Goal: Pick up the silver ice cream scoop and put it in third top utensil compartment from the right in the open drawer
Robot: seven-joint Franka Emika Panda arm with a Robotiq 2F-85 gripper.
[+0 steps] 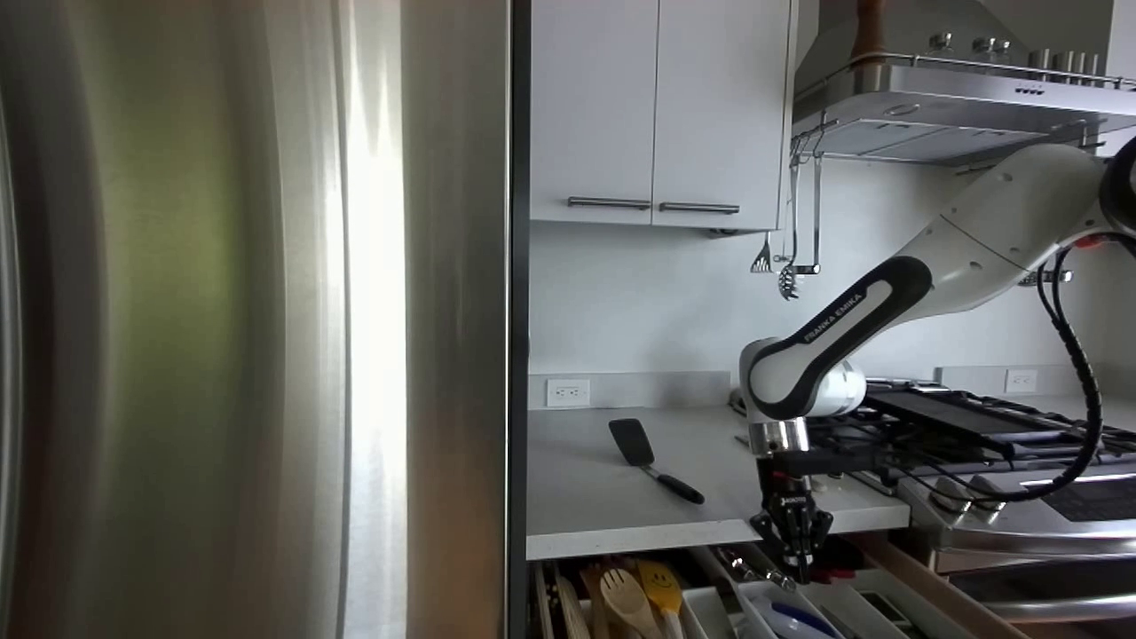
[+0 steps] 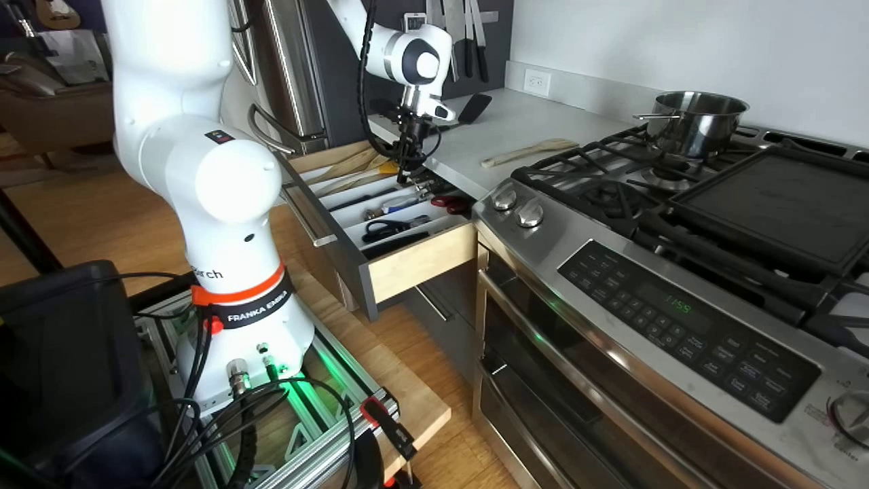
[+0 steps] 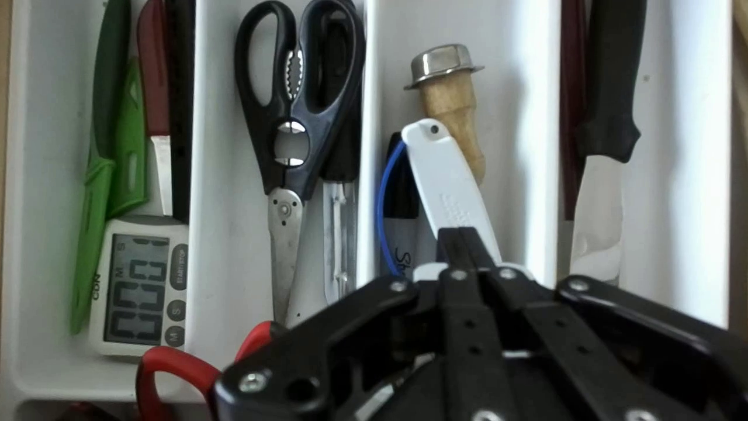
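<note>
The open drawer (image 2: 424,263) holds a white utensil tray with long compartments. My gripper (image 1: 801,571) points down over the tray and shows in both exterior views (image 2: 403,178). In the wrist view its black fingertips (image 3: 466,235) are together with nothing visible between them. They are above the compartment (image 3: 514,199) holding a white-handled tool (image 3: 447,175), a blue-edged item and a wooden-handled tool (image 3: 453,99). A shiny silver utensil (image 1: 770,574), possibly the ice cream scoop, lies at the back of the drawer beside the fingertips. Its full shape cannot be made out; small silver glints show behind my fingers.
Black scissors (image 3: 286,117), a timer (image 3: 140,286) and a knife (image 3: 602,204) lie in neighbouring compartments. Red-handled scissors (image 3: 181,368) lie at the tray's end. The counter edge (image 1: 639,538) overhangs the drawer's back. A black spatula (image 1: 634,442) lies on the counter; the stove stands alongside.
</note>
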